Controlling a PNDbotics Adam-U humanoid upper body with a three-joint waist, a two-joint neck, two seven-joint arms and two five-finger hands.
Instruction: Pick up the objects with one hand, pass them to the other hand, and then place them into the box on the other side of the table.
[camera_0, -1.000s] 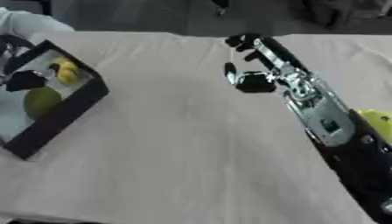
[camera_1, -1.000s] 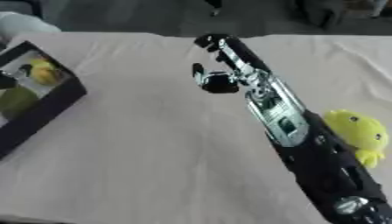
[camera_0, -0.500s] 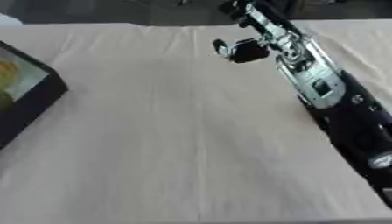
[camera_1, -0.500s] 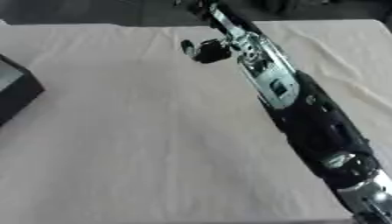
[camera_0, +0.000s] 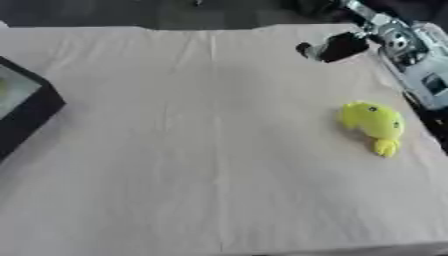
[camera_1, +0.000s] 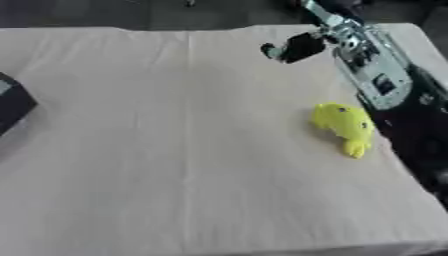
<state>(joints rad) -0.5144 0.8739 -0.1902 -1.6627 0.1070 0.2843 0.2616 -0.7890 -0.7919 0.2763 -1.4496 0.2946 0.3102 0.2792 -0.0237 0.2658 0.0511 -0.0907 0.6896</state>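
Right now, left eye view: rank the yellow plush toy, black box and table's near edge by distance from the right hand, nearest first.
From the right hand, upper right:
1. Yellow plush toy, right side, just below the hand.
2. Table's near edge, bottom of view.
3. Black box, far left edge.

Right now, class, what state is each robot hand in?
Left hand: not in view.
Right hand: in view near the table's far edge, blurred; open or shut cannot be told; apart from the yellow plush toy.

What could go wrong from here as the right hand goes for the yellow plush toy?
1. The yellow plush toy lies close to the table's right edge; a nudge from the right hand or its arm beside the toy might push it off.
2. The black box sits at the far left, mostly out of frame, so placement may be hard to judge.
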